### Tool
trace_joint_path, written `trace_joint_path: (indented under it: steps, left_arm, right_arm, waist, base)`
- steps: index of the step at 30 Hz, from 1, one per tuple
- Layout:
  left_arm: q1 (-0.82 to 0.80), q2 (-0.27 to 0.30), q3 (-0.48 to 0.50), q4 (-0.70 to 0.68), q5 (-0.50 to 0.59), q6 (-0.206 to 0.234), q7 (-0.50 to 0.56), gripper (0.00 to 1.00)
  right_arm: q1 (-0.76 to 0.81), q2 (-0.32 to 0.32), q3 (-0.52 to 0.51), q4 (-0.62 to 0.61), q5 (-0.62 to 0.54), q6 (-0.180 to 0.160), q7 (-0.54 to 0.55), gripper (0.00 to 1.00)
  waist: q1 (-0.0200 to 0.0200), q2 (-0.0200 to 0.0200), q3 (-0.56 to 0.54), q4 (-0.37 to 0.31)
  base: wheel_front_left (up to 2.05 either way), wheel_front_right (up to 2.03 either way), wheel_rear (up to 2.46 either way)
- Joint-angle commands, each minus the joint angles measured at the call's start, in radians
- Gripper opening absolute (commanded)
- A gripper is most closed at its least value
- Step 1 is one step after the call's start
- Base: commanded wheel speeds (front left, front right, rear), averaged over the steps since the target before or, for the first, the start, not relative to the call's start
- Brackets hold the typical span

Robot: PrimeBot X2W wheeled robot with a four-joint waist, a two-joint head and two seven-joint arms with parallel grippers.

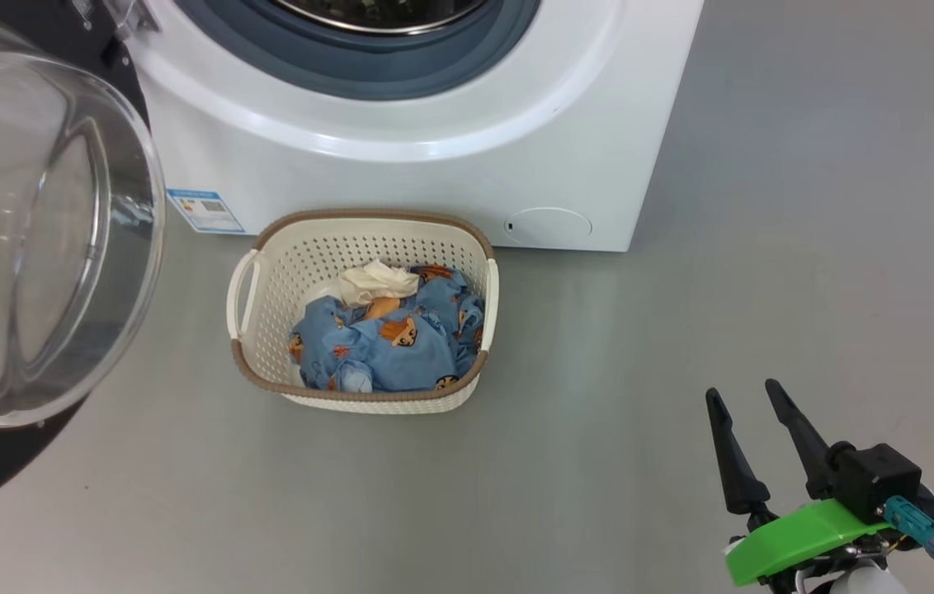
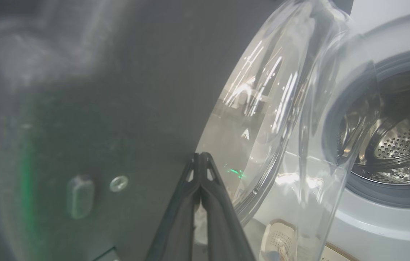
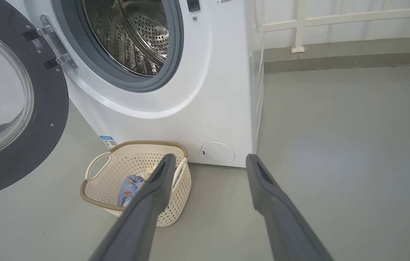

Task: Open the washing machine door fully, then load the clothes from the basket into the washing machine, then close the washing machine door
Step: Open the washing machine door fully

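Note:
The washing machine (image 1: 434,173) stands at the top of the head view with its door (image 1: 46,247) swung open to the left, glass bowl bulging toward me. The cream basket (image 1: 368,219) sits on the floor just in front of the machine. It holds the clothes (image 1: 401,338): blue printed garments with a cream cloth (image 1: 376,280) on top. My right gripper (image 1: 742,389) hangs open and empty at the lower right, well clear of the basket (image 3: 132,145). My left gripper (image 2: 200,156) is shut, tips close against the door's black rim (image 2: 118,90) beside the glass; whether they touch is unclear.
The steel drum (image 3: 132,32) shows through the open mouth, ringed by the grey gasket. A round flap (image 3: 217,152) sits low on the machine's front. Bare grey floor (image 1: 805,247) stretches to the right of the machine, with a white railing (image 3: 335,18) along the back wall.

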Motion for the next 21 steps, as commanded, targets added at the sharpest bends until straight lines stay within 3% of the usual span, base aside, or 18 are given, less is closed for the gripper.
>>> trace_joint_path:
  steps: [1,12,21]
  left_arm:
    - [-0.033,0.075,0.038,-0.012,0.015,0.001,-0.006,0.00]
    - [-0.134,0.123,0.106,0.075,0.059,-0.011,-0.006,0.00]
    - [-0.129,0.088,0.123,0.025,0.080,-0.027,-0.006,0.00]
  right_arm:
    - [-0.029,0.000,0.025,-0.027,-0.016,0.006,-0.012,1.00]
    - [-0.054,0.000,0.026,-0.030,-0.044,0.006,-0.012,1.00]
    - [-0.054,0.000,0.019,-0.024,-0.025,0.006,-0.012,1.00]
  waist:
    - [0.0000,0.0000,0.012,-0.004]
    - [0.0000,0.0000,0.062,-0.014]
    - [0.0000,0.0000,0.043,-0.018]
  base:
    - [0.00,0.00,0.00]
    - [0.00,0.00,0.00]
    - [0.00,0.00,0.00]
